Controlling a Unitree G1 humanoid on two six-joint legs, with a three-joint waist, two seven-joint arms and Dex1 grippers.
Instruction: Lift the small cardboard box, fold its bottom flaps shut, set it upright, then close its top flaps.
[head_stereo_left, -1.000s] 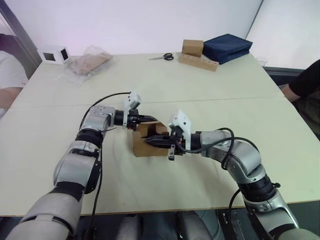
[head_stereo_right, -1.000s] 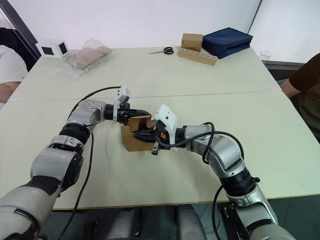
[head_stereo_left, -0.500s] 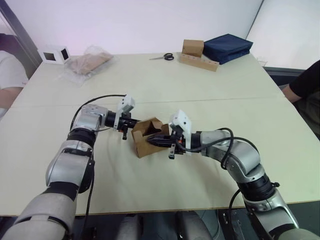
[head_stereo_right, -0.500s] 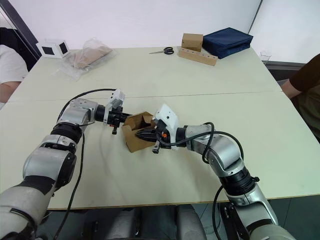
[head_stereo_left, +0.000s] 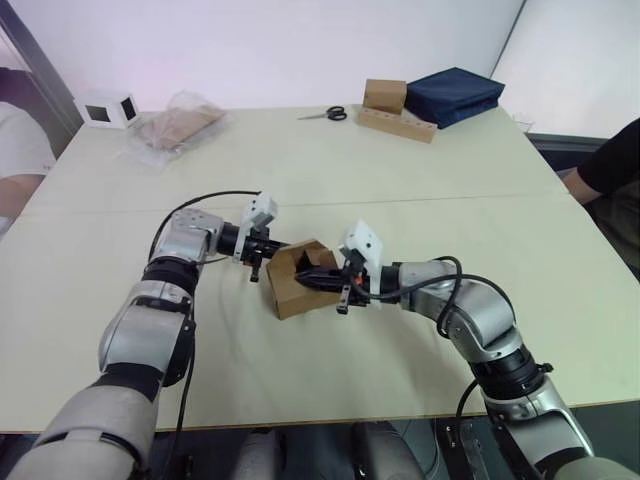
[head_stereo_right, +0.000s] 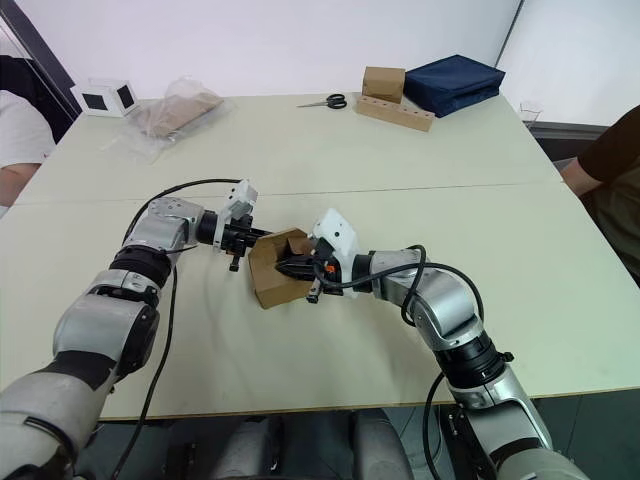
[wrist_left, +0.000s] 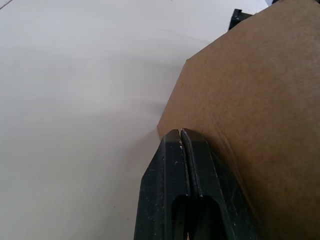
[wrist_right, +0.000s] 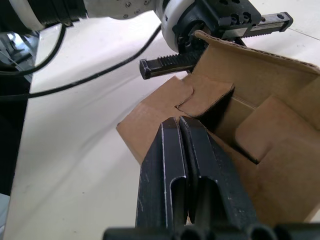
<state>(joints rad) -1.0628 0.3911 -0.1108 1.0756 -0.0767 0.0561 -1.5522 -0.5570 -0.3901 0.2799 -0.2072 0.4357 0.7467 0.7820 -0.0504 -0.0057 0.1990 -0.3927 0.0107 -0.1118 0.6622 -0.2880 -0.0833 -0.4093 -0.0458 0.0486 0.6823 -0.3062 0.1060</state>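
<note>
The small cardboard box sat near the middle of the cream bench, tilted a bit, with its open end turned toward the robot's right arm. Both arms came in at it from opposite sides.

The left tool was up against the box's left wall. In the left wrist view its two black fingers were pressed together with no gap and nothing between them, tips right by the brown wall's edge. Looked like they were touching the cardboard, but I couldn't say for sure from that angle.

The right tool was poked into the open end. In the right wrist view its fingers were also closed flat against each other, not pinching anything, lying over the box's lower wall. Inside you could see the flaps partly folded inward, one small panel overlapping another, and none of them fully shut.

Other stuff on the bench, well apart from the box:
- a white cube at the far left corner
- a clear plastic bag with brown stuff in it, just beside the cube
- scissors at the far edge
- a blockier brown box on a long cardboard slab
- a dark blue bag just beside those
</note>
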